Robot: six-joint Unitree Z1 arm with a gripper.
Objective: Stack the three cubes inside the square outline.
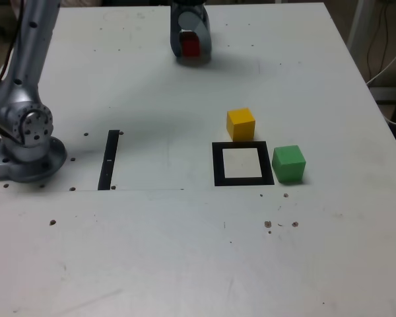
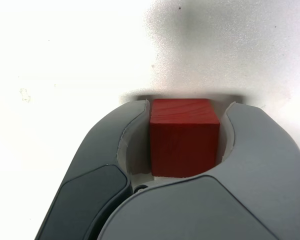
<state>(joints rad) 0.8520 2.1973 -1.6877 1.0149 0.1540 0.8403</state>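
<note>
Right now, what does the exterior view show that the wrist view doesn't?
Only the exterior view: the yellow cube, green cube, square outline and black strip.
Only the wrist view: the wood-like grain on the red cube.
Both: that cube, between the fingers of the tool, and the pale tabletop.

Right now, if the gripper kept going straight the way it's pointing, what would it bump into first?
Probably the white table, right beneath it. The gripper points down with the red cube between its fingers. I can't tell whether they already touch the table.
</note>
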